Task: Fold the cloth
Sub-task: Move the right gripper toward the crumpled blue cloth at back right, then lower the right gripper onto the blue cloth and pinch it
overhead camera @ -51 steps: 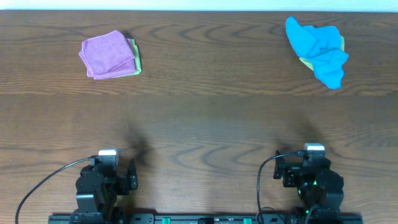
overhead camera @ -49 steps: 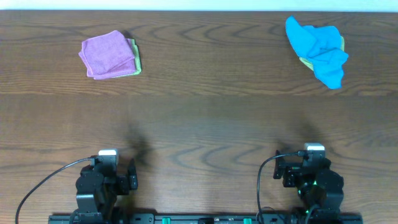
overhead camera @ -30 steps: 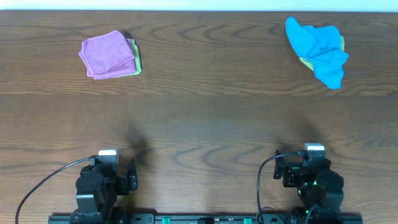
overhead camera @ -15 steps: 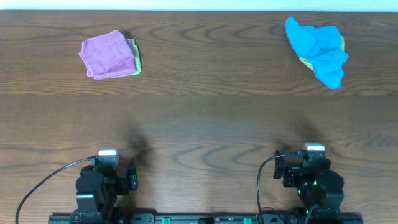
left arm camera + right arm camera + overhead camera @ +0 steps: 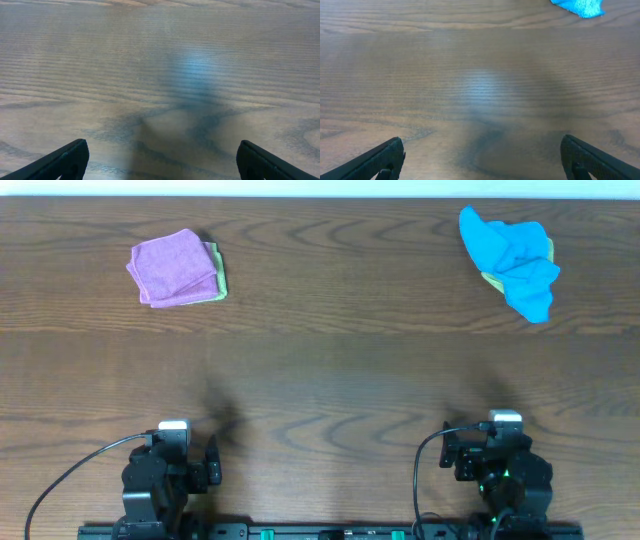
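The sky-blue cloth [image 5: 512, 258] lies crumpled at the far right of the table, on top of a lime-green cloth whose edge shows beneath it. Its near tip shows at the top of the right wrist view [image 5: 579, 6]. My left gripper [image 5: 161, 159] is open and empty over bare wood at the table's near left edge. My right gripper [image 5: 482, 156] is open and empty over bare wood at the near right edge, far from the cloth. Both arms [image 5: 170, 475] [image 5: 500, 465] sit folded back at the front.
A folded pink-purple cloth [image 5: 172, 267] lies on a lime-green cloth [image 5: 217, 270] at the far left. The dark wooden table [image 5: 320, 380] spans the whole view. A black cable loops at the front left [image 5: 70, 475].
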### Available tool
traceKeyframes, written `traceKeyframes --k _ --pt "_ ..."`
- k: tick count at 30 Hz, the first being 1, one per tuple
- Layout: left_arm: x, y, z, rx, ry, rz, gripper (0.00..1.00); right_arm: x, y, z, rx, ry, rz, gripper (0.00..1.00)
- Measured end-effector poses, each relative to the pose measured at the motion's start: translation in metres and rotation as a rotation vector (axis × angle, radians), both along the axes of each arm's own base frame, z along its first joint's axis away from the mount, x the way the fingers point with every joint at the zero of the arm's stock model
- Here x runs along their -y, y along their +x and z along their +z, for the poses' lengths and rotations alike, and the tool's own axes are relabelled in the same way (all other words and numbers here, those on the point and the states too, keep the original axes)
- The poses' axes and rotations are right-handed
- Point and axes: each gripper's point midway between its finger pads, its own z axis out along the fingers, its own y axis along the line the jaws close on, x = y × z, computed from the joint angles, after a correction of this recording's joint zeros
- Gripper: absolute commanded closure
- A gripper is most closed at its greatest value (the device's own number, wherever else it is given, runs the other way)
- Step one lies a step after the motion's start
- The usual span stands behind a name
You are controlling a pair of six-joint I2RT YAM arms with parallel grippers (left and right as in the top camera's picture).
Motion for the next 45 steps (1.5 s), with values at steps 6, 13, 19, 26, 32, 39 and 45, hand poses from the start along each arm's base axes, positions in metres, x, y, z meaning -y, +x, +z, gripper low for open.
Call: traceKeyframes --k 6,13,19,26,32,39,45 --pt "0.0 0.0 0.0 0.001 0.0 0.0 0.05 0.008 0.004 0.029 -0.081 0.031 -0.057 0.01" --pt "0.0 0.0 0.0 0.002 0.001 0.0 0.05 0.029 0.04 0.103 -0.153 0.046 -0.144 0.01" --pt "0.0 0.0 0.0 0.002 0.002 0.001 0.05 0.042 0.088 0.15 -0.242 0.059 -0.167 0.01" --pt "0.0 0.0 0.0 0.002 0.002 0.001 0.05 0.064 0.144 0.178 -0.322 0.075 -0.208 0.01" --pt "0.0 0.0 0.0 0.002 0.002 0.001 0.04 0.1 0.198 0.167 -0.397 0.097 -0.271 0.01" --pt "0.0 0.0 0.0 0.002 0.002 0.001 0.05 0.123 0.235 0.122 -0.465 0.112 -0.305 0.01" --pt "0.0 0.0 0.0 0.002 0.002 0.001 0.05 0.13 0.257 0.089 -0.488 0.115 -0.306 0.01"
